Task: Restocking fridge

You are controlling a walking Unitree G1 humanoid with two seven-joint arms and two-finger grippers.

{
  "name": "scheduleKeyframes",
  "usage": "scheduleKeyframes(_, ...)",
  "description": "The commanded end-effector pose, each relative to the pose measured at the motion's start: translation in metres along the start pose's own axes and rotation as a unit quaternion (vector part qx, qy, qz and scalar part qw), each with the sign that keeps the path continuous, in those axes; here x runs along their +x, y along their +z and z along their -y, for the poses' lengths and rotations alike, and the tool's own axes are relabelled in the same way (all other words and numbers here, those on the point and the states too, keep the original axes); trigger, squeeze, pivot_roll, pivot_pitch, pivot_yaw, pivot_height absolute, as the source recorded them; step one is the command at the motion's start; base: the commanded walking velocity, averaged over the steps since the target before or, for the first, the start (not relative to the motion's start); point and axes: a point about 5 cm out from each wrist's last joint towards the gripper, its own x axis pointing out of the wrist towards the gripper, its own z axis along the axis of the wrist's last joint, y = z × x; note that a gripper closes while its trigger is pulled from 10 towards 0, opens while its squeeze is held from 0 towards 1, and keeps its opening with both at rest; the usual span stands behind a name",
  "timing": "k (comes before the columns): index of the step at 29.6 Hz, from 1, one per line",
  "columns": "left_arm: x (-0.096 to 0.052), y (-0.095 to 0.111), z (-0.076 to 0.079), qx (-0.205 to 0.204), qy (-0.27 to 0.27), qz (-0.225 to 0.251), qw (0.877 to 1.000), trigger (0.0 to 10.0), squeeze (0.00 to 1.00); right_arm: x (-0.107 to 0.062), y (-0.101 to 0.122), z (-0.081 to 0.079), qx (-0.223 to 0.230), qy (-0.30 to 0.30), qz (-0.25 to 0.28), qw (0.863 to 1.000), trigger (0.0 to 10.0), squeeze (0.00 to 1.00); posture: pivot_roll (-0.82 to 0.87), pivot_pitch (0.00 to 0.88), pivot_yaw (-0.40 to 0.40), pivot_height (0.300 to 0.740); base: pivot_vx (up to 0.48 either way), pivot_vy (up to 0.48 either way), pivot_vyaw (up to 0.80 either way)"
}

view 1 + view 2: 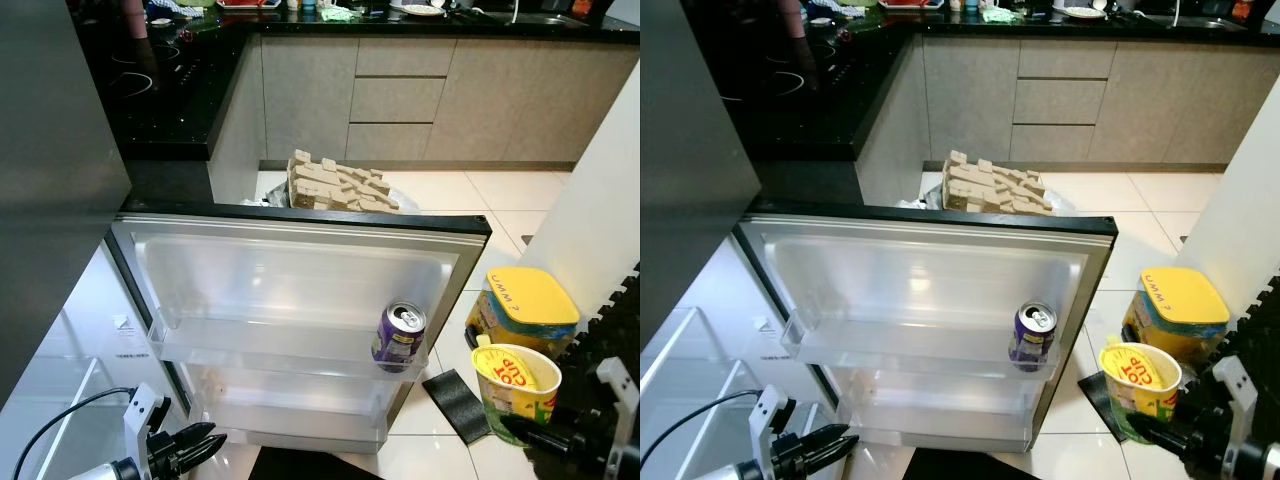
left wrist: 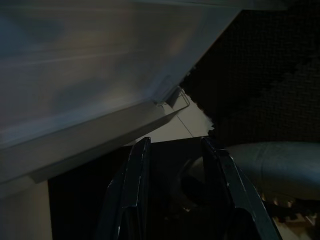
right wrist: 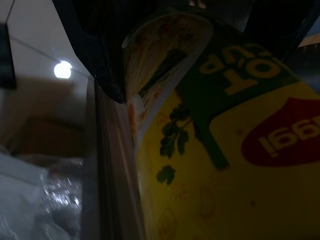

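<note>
The fridge door [image 1: 300,222] hangs open in front of me, its clear door shelves [image 1: 250,350] facing up. A purple drink can [image 1: 400,335] stands upright at the right end of the upper door shelf. My right gripper [image 1: 512,422] is shut on a yellow noodle cup [image 1: 518,385], held upright to the right of the door, just past its edge. The cup's yellow and green label [image 3: 225,150] looms close in the right wrist view. My left gripper [image 1: 200,445] is low at the door's bottom left corner, open with nothing between its fingers [image 2: 135,180].
A yellow-lidded tub [image 1: 525,310] and a flat black pad [image 1: 455,402] sit on the tiled floor right of the door. A bin full of cardboard pieces [image 1: 338,185] stands behind the door. Black counter [image 1: 170,90] and beige cabinets [image 1: 400,100] lie beyond.
</note>
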Motion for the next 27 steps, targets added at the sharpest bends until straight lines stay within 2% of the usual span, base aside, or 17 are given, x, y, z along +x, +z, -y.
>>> scheduleKeyframes(1,-0.001,-0.002,0.002,0.0,-0.017,-0.014,1.0,10.0,0.0,0.0,0.016,-0.001,-0.018,0.029,0.011,0.999,10.0,0.0,-0.08,0.0,-0.015,0.74,0.0,0.0,0.0)
scheduleKeyframes(4,0.0,-0.001,0.002,0.0,-0.022,-0.014,1.0,10.0,0.0,0.001,0.024,-0.002,-0.027,0.042,0.018,0.999,10.0,0.0,-0.08,0.0,-0.015,0.74,0.0,0.0,0.0)
scheduleKeyframes(5,0.0,-0.001,0.003,0.0,-0.027,-0.014,1.0,10.0,0.0,0.005,0.035,-0.005,-0.041,0.06,0.031,0.997,10.0,0.0,-0.08,0.0,-0.014,0.74,0.0,0.0,0.0)
scheduleKeyframes(7,0.001,-0.001,0.003,0.0,-0.03,-0.014,0.999,10.0,0.0,0.007,0.042,-0.007,-0.05,0.072,0.039,0.995,10.0,0.0,-0.08,0.0,-0.014,0.74,0.0,0.0,0.0)
scheduleKeyframes(9,0.001,-0.001,0.003,0.0,-0.03,-0.014,0.999,10.0,0.0,0.007,0.042,-0.007,-0.05,0.072,0.039,0.995,10.0,0.0,-0.08,0.0,-0.014,0.74,0.0,0.0,0.0)
scheduleKeyframes(12,0.003,0.001,0.005,0.005,-0.039,-0.013,0.999,10.0,0.0,0.021,0.071,-0.02,-0.087,0.122,0.076,0.986,10.0,0.0,-0.08,0.0,-0.011,0.74,0.0,0.0,0.0)
scheduleKeyframes(16,0.005,0.007,0.004,0.019,-0.04,-0.003,0.999,10.0,0.0,0.031,0.085,-0.03,-0.107,0.157,0.096,0.977,10.0,0.0,-0.08,0.0,-0.011,0.74,0.0,0.0,0.0)
scheduleKeyframes(22,0.006,0.018,0.002,0.03,-0.048,0.024,0.998,10.0,0.0,0.04,0.093,-0.038,-0.117,0.187,0.095,0.971,10.0,0.0,-0.07,0.0,-0.017,0.74,0.0,0.0,0.0)
scheduleKeyframes(27,0.002,0.031,-0.003,0.055,-0.041,0.042,0.997,10.0,0.0,0.055,0.099,-0.05,-0.12,0.211,0.096,0.965,10.0,0.0,-0.08,0.0,-0.025,0.74,0.0,0.0,0.0)
